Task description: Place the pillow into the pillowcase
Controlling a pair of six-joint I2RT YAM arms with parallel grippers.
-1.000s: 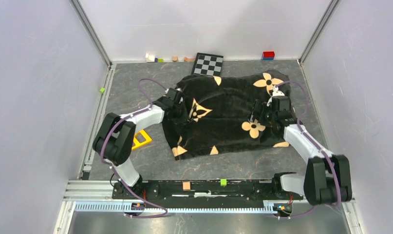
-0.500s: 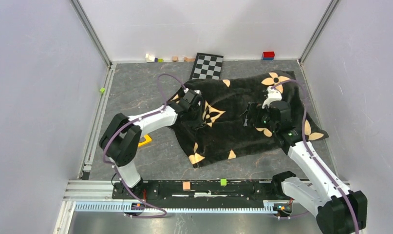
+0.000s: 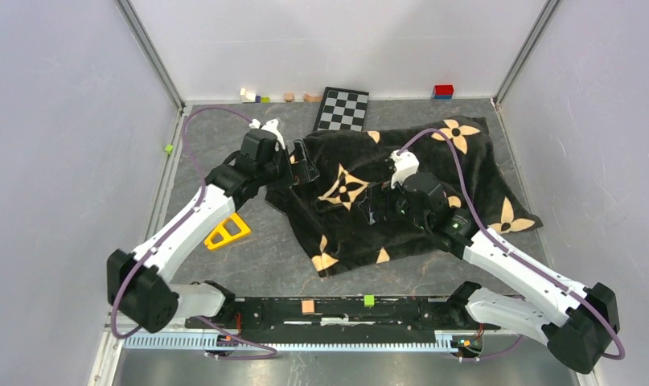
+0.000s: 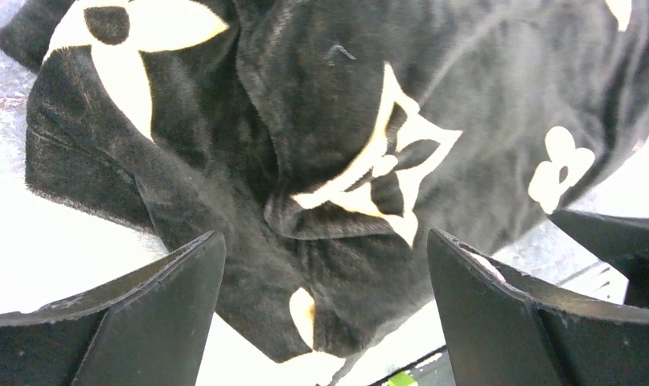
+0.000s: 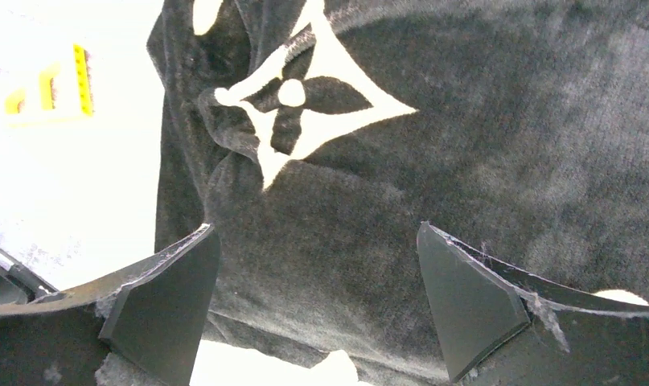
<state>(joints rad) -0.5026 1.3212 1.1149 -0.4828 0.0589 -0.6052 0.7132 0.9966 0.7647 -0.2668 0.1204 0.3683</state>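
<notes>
Grey marbled table point(image 3: 224, 153), walled on three sides. Pillowcase point(image 3: 478, 173) lay crumpled and bulging across the far right half, its far left corner just beside the checkerboard point(image 3: 342, 108) at the far edge and its right corner near the right edge. What filled the case could not be told. Markings on it were print only: a tan four-point star point(image 3: 342, 190) near its left side, a tan flower point(image 3: 454, 133) at its far edge, and more of both scattered on black plush. Left gripper point(image 3: 302, 167) sat at the case's left edge, jaws spread wide. In the left wrist view the fabric lay beyond the fingers with nothing pinched between them; contact could not be told. Right gripper point(image 3: 375, 211) was over the middle of the case, pointing left, jaws also wide and gripping nothing, plush showing between the fingers in its wrist view. Yellow triangle point(image 3: 227, 232) lay on the table left of the case, beside the left arm; it was blurred in the right wrist view and nothing on it could be read. Red block point(image 3: 443, 91) and a row of small blocks point(image 3: 252, 96) stood along the far edge. Green cube point(image 3: 168, 149) at the left edge. Orange block point(image 3: 308, 306) and green block point(image 3: 368, 301) on the near rail.
</notes>
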